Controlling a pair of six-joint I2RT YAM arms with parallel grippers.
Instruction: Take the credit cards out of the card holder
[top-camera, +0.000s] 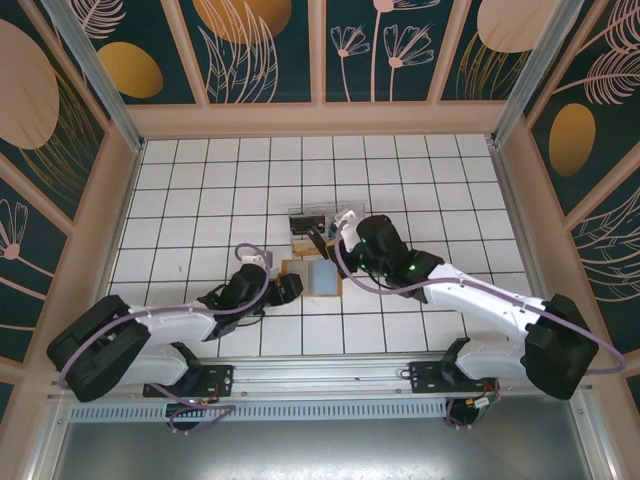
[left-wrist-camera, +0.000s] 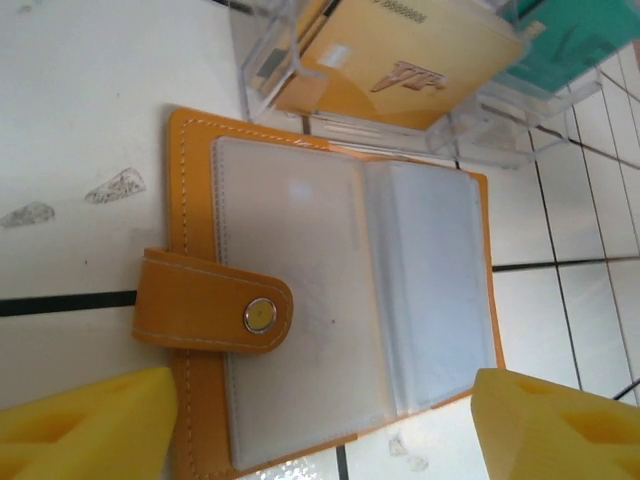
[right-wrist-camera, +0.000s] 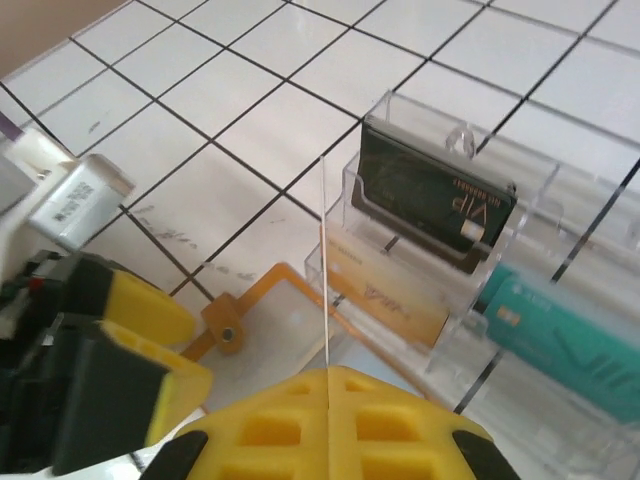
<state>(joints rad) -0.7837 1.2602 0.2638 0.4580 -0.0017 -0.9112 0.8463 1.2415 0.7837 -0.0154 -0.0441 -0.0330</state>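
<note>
Task looks almost done: the tan-orange leather card holder (left-wrist-camera: 300, 300) under the wide-open left end effector (left-wrist-camera: 322, 425) seems empty, three credit cards (left-wrist-camera: 400, 60) sit in the clear plastic tray (left-wrist-camera: 470, 135) beyond, and the right end effector (right-wrist-camera: 328, 400) is closed on another card.

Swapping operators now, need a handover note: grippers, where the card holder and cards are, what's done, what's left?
Left gripper: open, above the card holder.
Right gripper: shut, close to the clear tray; it pinches a card.
Card holder: lying open on the table, right next to the tray.
Done: dark card, gold card and teal card sit in the tray.
Left: put the held card in the tray; the visible sleeves look empty; check any underneath, hidden here.
</note>
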